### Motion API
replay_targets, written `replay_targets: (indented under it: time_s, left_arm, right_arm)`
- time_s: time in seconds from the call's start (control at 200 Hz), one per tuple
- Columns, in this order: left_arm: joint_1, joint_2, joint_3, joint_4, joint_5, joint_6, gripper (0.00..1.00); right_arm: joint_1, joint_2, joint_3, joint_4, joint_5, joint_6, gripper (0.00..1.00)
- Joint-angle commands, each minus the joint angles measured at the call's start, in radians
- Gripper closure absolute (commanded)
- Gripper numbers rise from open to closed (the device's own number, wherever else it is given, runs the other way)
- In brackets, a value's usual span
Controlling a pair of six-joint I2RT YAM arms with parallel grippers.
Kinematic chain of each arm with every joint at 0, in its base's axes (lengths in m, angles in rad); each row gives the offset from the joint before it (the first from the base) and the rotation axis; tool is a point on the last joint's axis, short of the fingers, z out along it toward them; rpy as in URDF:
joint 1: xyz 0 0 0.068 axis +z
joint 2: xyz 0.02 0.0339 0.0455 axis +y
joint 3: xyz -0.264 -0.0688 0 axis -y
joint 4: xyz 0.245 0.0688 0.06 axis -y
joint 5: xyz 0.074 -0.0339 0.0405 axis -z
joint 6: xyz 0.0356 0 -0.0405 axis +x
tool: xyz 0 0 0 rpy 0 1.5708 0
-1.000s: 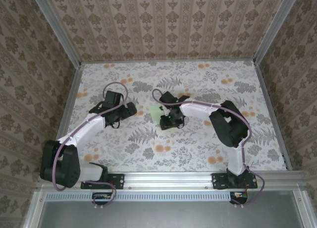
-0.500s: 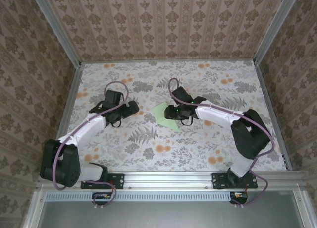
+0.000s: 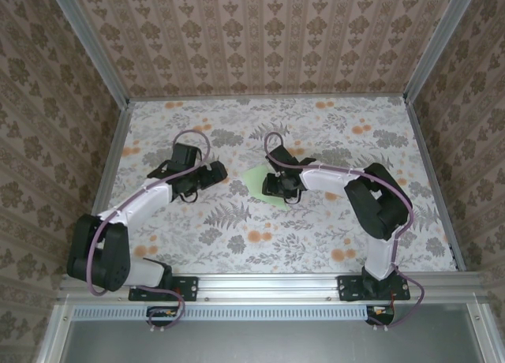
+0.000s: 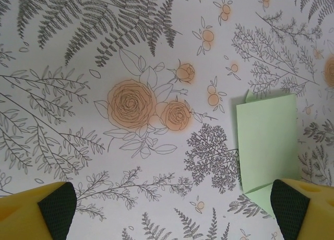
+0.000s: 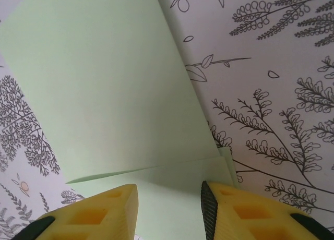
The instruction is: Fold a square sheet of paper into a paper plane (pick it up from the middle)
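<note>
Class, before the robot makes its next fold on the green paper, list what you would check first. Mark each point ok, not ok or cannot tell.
1. The pale green folded paper sheet lies flat on the floral table: ok.
2. Its layers line up: not ok, a lower layer peeks out past the top flap.
3. The left tool is wide open beside the sheet: ok.
4. The right tool is over the sheet, jaws apart: ok.
5. The right tool's fingers are pressing on the sheet: cannot tell.

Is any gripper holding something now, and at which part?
Nothing appears held. The left gripper is open over the table. The right gripper stands over one edge of the folded paper, jaws apart; the paper lies flat.
</note>
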Motion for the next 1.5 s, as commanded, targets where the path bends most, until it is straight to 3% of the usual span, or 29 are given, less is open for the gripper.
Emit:
replay_targets:
  time_s: [0.0, 0.205, 0.435, 0.63, 1.145, 1.495]
  left_arm:
    - [-0.016, 0.013, 0.008, 0.013, 0.036, -0.017, 0.01]
    - [-0.056, 0.017, 0.005, 0.034, 0.079, -0.038, 0.02]
    - [-0.144, 0.055, -0.018, 0.130, 0.156, -0.142, 0.05]
    - [-0.232, 0.150, -0.010, 0.236, 0.217, -0.239, 0.09]
    - [-0.318, 0.363, 0.066, 0.366, 0.284, -0.346, 0.32]
    - [-0.323, 0.408, 0.084, 0.402, 0.303, -0.378, 0.35]
  right_arm:
    - [-0.007, 0.010, -0.040, -0.042, -0.010, -0.079, 0.61]
    - [-0.051, -0.043, -0.156, -0.016, -0.106, -0.179, 0.61]
    - [-0.136, -0.103, -0.280, 0.155, -0.303, -0.125, 0.60]
    - [-0.187, -0.099, -0.329, 0.237, -0.392, -0.086, 0.60]
    - [-0.266, -0.082, -0.384, 0.320, -0.484, -0.040, 0.66]
    - [-0.280, -0.066, -0.395, 0.338, -0.505, -0.037, 0.67]
